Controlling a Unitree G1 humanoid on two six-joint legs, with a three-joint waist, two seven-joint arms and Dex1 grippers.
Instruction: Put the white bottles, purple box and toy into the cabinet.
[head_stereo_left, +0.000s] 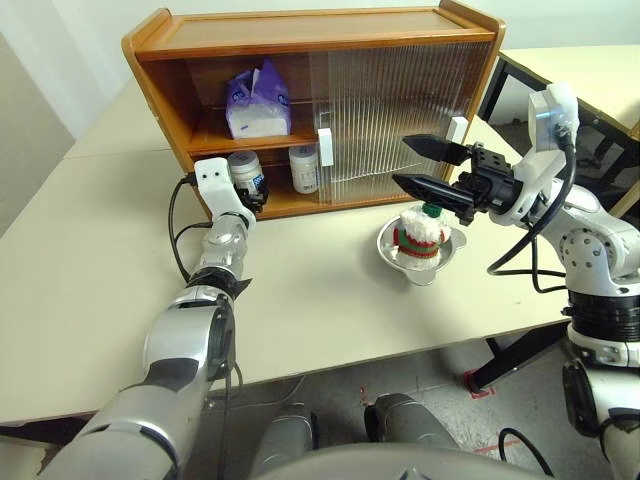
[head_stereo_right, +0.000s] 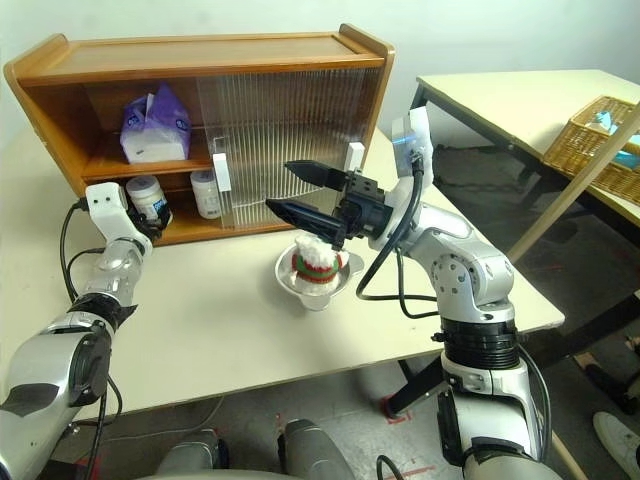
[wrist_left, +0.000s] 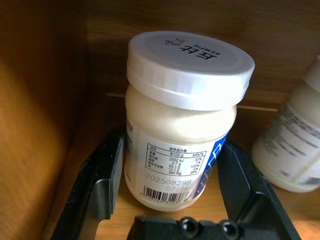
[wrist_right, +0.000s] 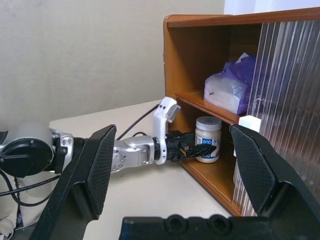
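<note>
- Risk 1: left end effector (head_stereo_left: 250, 188) has its black fingers either side of the short white plastic jar with wide white lid (wrist_left: 182, 120) on the lower shelf of the honey-brown wooden cabinet (head_stereo_left: 300, 30). Jaws look closed on the jar, w/ no clear gap at the label, so I read it as clamped, not released. If arm pulls back skewed, a finger could drag or tip the jar.
- Risk 2: second white jar (head_stereo_left: 303, 168) stands near it, by the ribbed translucent sliding door (head_stereo_left: 390, 120); a sideways swing could knock it.
- Risk 3: small fluffy white plush w/ red-green band (head_stereo_left: 420, 232) sits in a silver metal bowl (head_stereo_left: 385, 245) on the desk (head_stereo_left: 90, 290), not in cabinet yet. Pinch may catch the bowl rim.
- Lilac tissue pack (head_stereo_left: 258, 103) is on the upper shelf.
- Pose: left arm stretched fwd, wrist roughly level, into the open bay.
- Right end effector (head_stereo_left: 425, 165) wide open, empty, above the plush, pointing across toward the cabinet.
</note>
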